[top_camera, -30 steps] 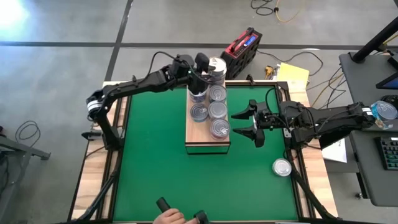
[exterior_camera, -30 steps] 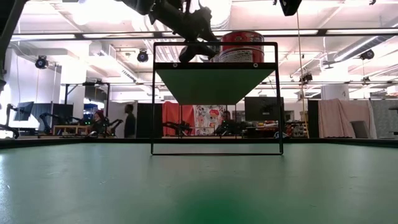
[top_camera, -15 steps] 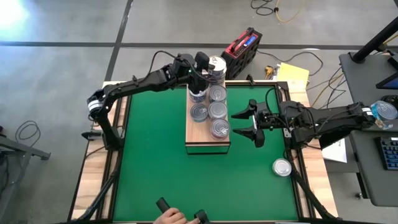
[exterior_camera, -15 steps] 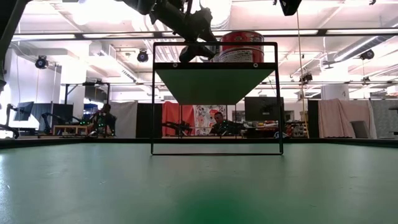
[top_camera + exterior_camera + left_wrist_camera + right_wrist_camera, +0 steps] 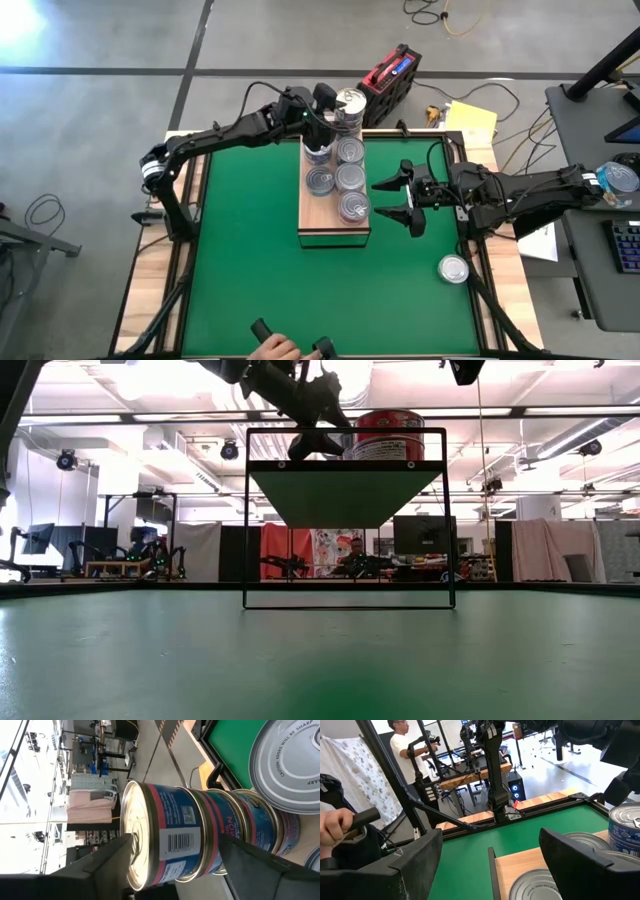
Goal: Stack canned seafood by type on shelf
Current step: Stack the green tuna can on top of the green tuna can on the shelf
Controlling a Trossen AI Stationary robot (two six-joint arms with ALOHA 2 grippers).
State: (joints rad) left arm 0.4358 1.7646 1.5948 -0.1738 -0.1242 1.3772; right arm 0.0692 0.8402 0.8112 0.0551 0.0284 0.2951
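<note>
The left gripper sits at the upper centre of the high view, over the far end of the shelf. Its jaws are spread on either side of a tall stack of tins, whose gold lid faces the wrist camera; whether the fingers touch the stack cannot be told. The left arm reaches in from the left edge, bent at the elbow. The right gripper hovers just right of the shelf, jaws spread wide and empty, its arm stretched in from the right. Silver-lidded canned seafood fills the shelf in two rows. One loose tin lies at the lower right of the green mat, which has open room to the left and below.
</note>
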